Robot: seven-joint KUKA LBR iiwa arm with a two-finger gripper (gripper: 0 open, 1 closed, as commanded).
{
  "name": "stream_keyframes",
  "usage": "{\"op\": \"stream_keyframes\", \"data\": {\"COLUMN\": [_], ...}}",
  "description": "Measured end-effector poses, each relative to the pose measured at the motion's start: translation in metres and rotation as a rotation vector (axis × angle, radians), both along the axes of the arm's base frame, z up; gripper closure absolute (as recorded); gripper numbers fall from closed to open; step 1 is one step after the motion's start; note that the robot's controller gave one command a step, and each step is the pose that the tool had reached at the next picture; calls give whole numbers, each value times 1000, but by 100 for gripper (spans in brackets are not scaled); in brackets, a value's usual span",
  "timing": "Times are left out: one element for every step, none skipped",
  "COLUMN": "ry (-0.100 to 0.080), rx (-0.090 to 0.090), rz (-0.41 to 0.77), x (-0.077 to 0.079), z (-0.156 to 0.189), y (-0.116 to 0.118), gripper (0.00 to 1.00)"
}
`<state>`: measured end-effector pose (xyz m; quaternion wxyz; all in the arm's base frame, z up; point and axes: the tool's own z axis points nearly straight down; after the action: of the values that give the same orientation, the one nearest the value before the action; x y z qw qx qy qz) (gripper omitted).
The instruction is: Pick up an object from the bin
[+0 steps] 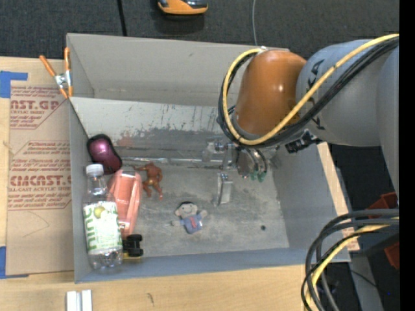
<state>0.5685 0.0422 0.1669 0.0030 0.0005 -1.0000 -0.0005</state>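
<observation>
**A:** The gripper (224, 192) hangs over bare grey floor, a little right of the middle of the bin (155, 67). From this angle I cannot tell whether it is open or closed.

**B:** What's nearest to it?

**A:** The small blue-and-white figure (190, 219). It lies flat on the floor just down and left of the gripper, toward the near wall. It has a pale head end and a blue body, and it is tiny next to the other things. It sits apart from the gripper, not touching.

**B:** Any room around it?

**A:** Plenty, with open floor on every side of it. The right half of the floor is bare metal all the way to the right wall. Its closest neighbour is the orange-brown toy figure (152, 177), up and to the left, and clear of it.

**B:** Give me the count.

**A:** Six things, one of each kind. There are the two figures. A clear plastic bottle (100, 229) with a green label lies along the left wall. A pink packet (126, 203) lies right beside that bottle. A maroon rounded thing (104, 149) sits at the far left of the floor. A small black thing (133, 243) rests by the bottle's lower end, near the front wall.
</observation>
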Motion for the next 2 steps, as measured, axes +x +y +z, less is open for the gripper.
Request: {"op": "stream_keyframes", "data": {"ry": [-7, -11], "rx": [0, 0], "rz": [-1, -70], "x": [2, -39], "z": [5, -48], "y": [0, 20], "gripper": [0, 0]}}
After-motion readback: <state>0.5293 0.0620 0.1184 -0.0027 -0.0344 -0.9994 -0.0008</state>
